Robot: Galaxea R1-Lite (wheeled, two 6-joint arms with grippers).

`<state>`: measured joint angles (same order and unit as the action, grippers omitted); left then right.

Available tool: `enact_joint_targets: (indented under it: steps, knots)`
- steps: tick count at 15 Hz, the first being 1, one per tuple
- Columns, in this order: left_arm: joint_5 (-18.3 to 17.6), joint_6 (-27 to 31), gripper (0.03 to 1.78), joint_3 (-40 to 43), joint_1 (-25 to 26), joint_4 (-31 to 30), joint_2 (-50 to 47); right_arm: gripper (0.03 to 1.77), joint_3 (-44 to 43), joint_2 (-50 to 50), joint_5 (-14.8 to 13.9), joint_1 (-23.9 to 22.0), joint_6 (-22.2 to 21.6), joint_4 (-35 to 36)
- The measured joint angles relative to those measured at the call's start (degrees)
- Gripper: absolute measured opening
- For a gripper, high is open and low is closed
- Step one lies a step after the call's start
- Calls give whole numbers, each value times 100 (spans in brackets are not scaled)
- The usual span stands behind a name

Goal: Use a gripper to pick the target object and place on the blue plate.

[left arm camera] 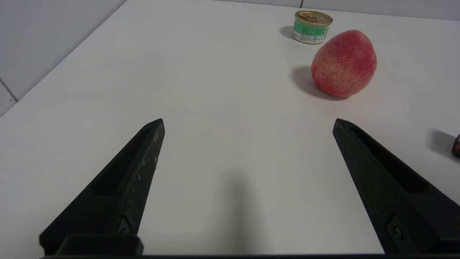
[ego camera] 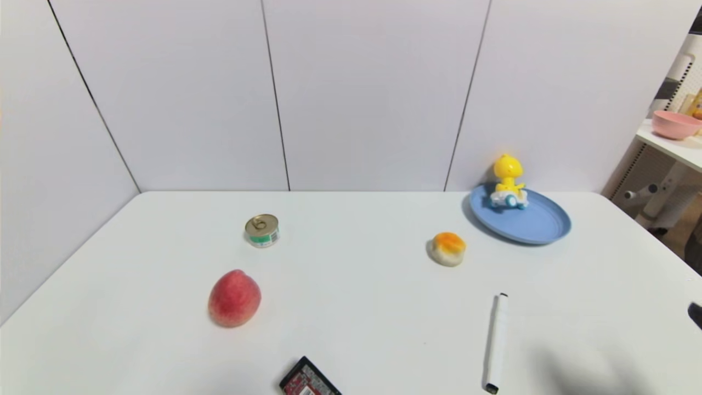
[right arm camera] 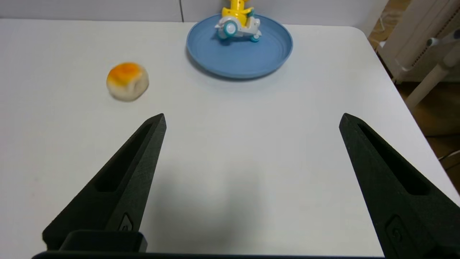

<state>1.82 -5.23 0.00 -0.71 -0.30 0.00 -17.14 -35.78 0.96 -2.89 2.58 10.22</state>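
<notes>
Yellow duck toy (right arm camera: pixel 238 19) already sat on the blue plate's (right arm camera: pixel 240 61) far rim, straight ahead of the right end effector (right arm camera: pixel 251 120), whose fingers gaped wide apart over bare bench (right arm camera: pixel 244 151), nearer than the equally spread left end effector (left arm camera: pixel 248 122).

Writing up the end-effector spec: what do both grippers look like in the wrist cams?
Both match. The left gripper has two matte black fingers, long wedges tapering to blunt tips, each with a recessed slot along the inner face and a small screw near the base; its pads look scuffed. The right gripper has the same fingers, cleaner. No cables or markings visible.
</notes>
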Motion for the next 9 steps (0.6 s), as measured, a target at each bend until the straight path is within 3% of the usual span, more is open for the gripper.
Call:
enact_joint_targets:
  steps: [4, 7, 9]
  knots:
    - [-2, 0, 169, 0, 0, 0, 0, 168, 1438, 1930, -30, 188, 135, -182]
    - [0, 2, 169, 0, 0, -2, 0, 169, 1659, 2964, -15, 273, 276, -890]
    - [-2, 0, 169, 0, 0, -2, 0, 169, 1698, 3326, -2, 291, 289, -1001]
